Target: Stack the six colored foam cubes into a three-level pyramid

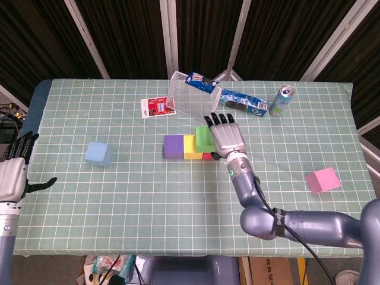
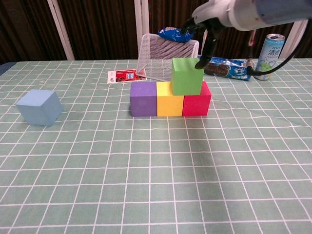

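Observation:
A purple cube (image 2: 143, 99), a yellow cube (image 2: 169, 99) and a red cube (image 2: 197, 101) stand in a row mid-table. On top, a green cube (image 2: 187, 76) straddles the yellow and red ones; it also shows in the head view as the green cube (image 1: 205, 138). My right hand (image 1: 228, 136) hovers just right of and above it, fingers spread, holding nothing; in the chest view the right thumb's tip overlaps the cube's top right edge. A light blue cube (image 1: 98, 154) lies far left, a pink cube (image 1: 322, 180) far right. My left hand (image 1: 13, 172) waits open at the left edge.
A tipped wire mesh basket (image 1: 190, 98) lies right behind the row, with snack packets (image 1: 240, 103) and a drink can (image 1: 281, 100) to its right. A red card (image 1: 157, 107) lies left of the basket. The table's near half is bare cloth.

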Motion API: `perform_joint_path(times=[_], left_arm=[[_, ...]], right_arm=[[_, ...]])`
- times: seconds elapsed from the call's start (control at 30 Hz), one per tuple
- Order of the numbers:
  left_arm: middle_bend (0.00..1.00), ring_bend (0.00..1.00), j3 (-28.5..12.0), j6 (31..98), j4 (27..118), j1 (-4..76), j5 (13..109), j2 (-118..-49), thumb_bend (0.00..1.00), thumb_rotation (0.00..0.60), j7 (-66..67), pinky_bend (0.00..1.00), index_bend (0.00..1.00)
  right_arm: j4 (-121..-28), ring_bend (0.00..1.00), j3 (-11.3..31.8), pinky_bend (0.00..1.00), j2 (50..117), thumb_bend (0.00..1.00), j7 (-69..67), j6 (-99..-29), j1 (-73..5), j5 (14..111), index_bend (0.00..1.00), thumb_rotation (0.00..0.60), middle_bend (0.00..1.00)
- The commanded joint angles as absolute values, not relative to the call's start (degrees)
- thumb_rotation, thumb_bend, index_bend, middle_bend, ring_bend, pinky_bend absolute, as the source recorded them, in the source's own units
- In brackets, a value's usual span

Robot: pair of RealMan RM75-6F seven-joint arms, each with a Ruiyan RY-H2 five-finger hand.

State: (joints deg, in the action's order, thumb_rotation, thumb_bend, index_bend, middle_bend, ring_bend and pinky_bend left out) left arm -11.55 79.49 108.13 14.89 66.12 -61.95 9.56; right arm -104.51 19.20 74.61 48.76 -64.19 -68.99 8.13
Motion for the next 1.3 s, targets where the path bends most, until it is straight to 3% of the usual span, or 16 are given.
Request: perform_joint_path(times=[0.03,0.37,0.53,0.87,1.3], left_arm=[[0.0,0.0,-11.5,79.4,108.1,15.0,66.0,-62.1,0.05,0.6,9.8,0.03,0.0],[0.0,0.0,-11.2,79.0,108.1,15.5,65.6,-63.4,0.05,0.6,11.5,0.03,0.0],[0.0,0.0,-11.8,78.9,108.2,15.9,64.3,-64.0,0.05,0.6,12.2,0.03,0.0],[0.0,0.0,-13.0,78.7,108.5,18.1,62.1,-64.7,0.05,0.6,17.7,0.03,0.0],[0.0,0.0,-14.3,72.8,106.1,23.7,55.7,-66.5,0.05,0.6,24.4,0.03,0.0]], right_arm=[[-113.1,0.0,15.7,0.0,67.5,0.29,38.0,-69.7,-58.3,21.4,0.0,0.6,0.0],[-115.3,0.0,6.2,0.0,60.9,0.29,24.1,-72.6,-42.3,40.1,0.0,0.6,0.0],[-114.0,0.0,3.6,0.0,59.5,0.29,18.6,-73.8,-36.8,47.2,0.0,0.6,0.0],[-111.5,0.0,2.7,0.0,58.8,0.29,10.6,-74.6,-30.9,57.6,0.0,0.6,0.0],[-110.4,0.0,4.5,0.0,57.5,0.29,5.9,-71.6,-28.7,61.3,0.0,0.6,0.0]])
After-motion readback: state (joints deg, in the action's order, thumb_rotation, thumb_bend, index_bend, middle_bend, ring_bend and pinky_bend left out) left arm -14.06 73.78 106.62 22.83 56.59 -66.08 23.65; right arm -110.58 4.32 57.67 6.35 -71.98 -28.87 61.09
